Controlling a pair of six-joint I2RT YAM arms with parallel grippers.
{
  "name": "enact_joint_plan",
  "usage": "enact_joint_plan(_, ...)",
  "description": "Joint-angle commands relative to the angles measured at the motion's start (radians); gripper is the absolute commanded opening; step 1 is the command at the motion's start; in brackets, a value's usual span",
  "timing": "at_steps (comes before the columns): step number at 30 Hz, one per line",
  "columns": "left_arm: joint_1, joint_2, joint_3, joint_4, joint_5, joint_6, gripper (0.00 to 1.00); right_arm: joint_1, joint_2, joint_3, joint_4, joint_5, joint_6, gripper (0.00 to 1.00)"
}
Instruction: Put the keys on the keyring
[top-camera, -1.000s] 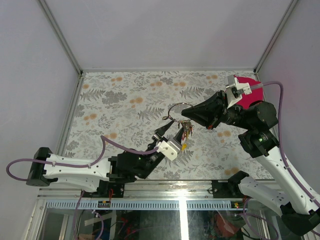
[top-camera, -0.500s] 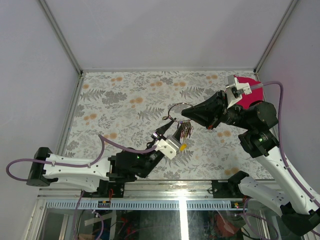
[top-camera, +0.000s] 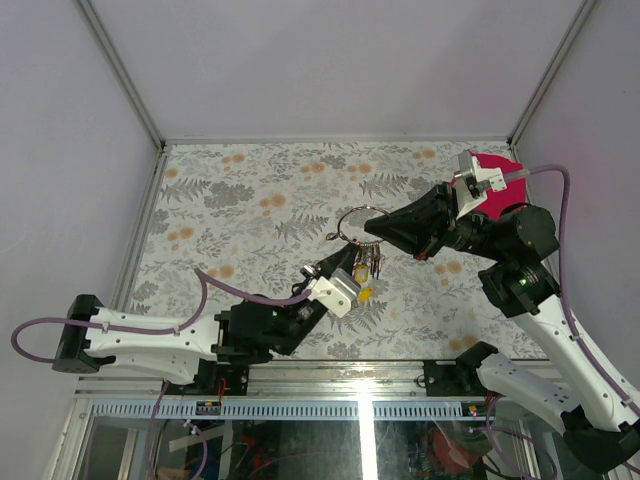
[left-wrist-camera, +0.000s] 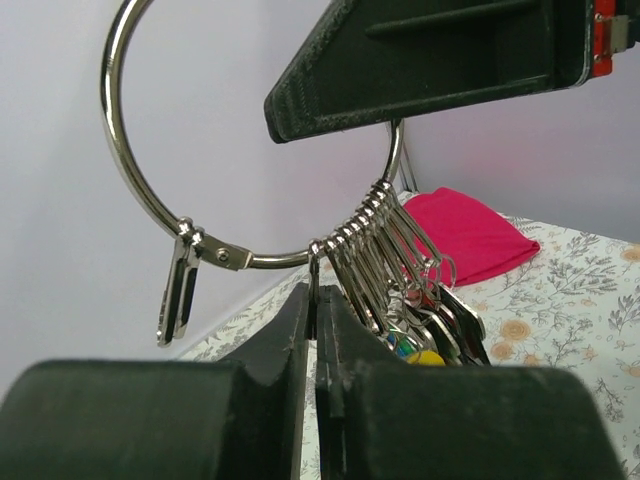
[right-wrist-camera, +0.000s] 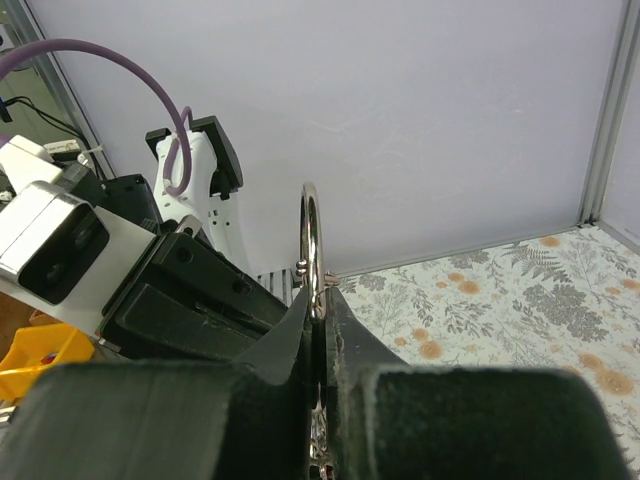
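Observation:
A large silver keyring (top-camera: 364, 207) is held up over the table, with my right gripper (top-camera: 373, 229) shut on its rim. In the right wrist view the keyring (right-wrist-camera: 311, 225) stands edge-on, pinched between that gripper's (right-wrist-camera: 319, 303) jaws. Several keys (left-wrist-camera: 425, 325) hang on thin wire loops in a row along the keyring's (left-wrist-camera: 122, 175) lower arc. My left gripper (left-wrist-camera: 316, 300) is shut on the leftmost wire loop, just under the ring. The ring's hinged clasp (left-wrist-camera: 178, 290) dangles open at the left. From above, the keys (top-camera: 372, 262) bunch beside my left gripper (top-camera: 343, 258).
A pink cloth (top-camera: 499, 188) lies at the back right of the floral table cover (top-camera: 250, 210); it also shows behind the keys as the pink cloth (left-wrist-camera: 470, 230). White walls and metal frame posts (top-camera: 125, 75) enclose the table. Both arms meet mid-table.
My left gripper has shut on a wire loop under the ring; a second ago its jaws stood apart. The bunch of keys has swung slightly. My right gripper has kept still.

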Motion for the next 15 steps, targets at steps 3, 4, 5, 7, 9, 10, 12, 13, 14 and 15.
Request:
enact_joint_plan(3, 0.006, -0.030, 0.056, -0.044, -0.018, -0.040, 0.00, -0.001, -0.028, 0.008, 0.035, 0.048, -0.029, 0.00)
enact_joint_plan(4, 0.006, -0.031, 0.067, -0.085, -0.019, -0.051, 0.00, -0.001, -0.029, 0.009, 0.017, 0.063, -0.035, 0.01)
enact_joint_plan(5, 0.006, -0.031, 0.080, -0.134, -0.021, -0.067, 0.00, -0.001, -0.029, 0.012, -0.006, 0.091, -0.045, 0.02)
enact_joint_plan(7, 0.005, -0.026, 0.113, -0.237, -0.029, -0.096, 0.00, -0.001, -0.028, 0.017, -0.068, 0.144, -0.069, 0.09)
enact_joint_plan(9, 0.007, -0.022, 0.142, -0.352, -0.035, -0.147, 0.00, -0.001, -0.023, 0.020, -0.140, 0.188, -0.091, 0.18)
enact_joint_plan(10, 0.011, -0.020, 0.159, -0.416, -0.035, -0.175, 0.00, -0.001, -0.020, 0.019, -0.154, 0.203, -0.097, 0.21)
enact_joint_plan(12, 0.023, -0.008, 0.193, -0.553, -0.024, -0.235, 0.00, -0.001, -0.012, 0.019, -0.214, 0.237, -0.108, 0.27)
enact_joint_plan(13, 0.030, 0.001, 0.213, -0.618, -0.012, -0.268, 0.00, -0.001, -0.008, 0.016, -0.238, 0.255, -0.115, 0.30)
enact_joint_plan(14, 0.039, 0.003, 0.230, -0.689, 0.001, -0.298, 0.00, -0.001, -0.008, 0.014, -0.262, 0.274, -0.123, 0.33)
enact_joint_plan(15, 0.050, 0.010, 0.250, -0.753, 0.017, -0.329, 0.00, -0.001, -0.009, 0.008, -0.280, 0.293, -0.132, 0.35)
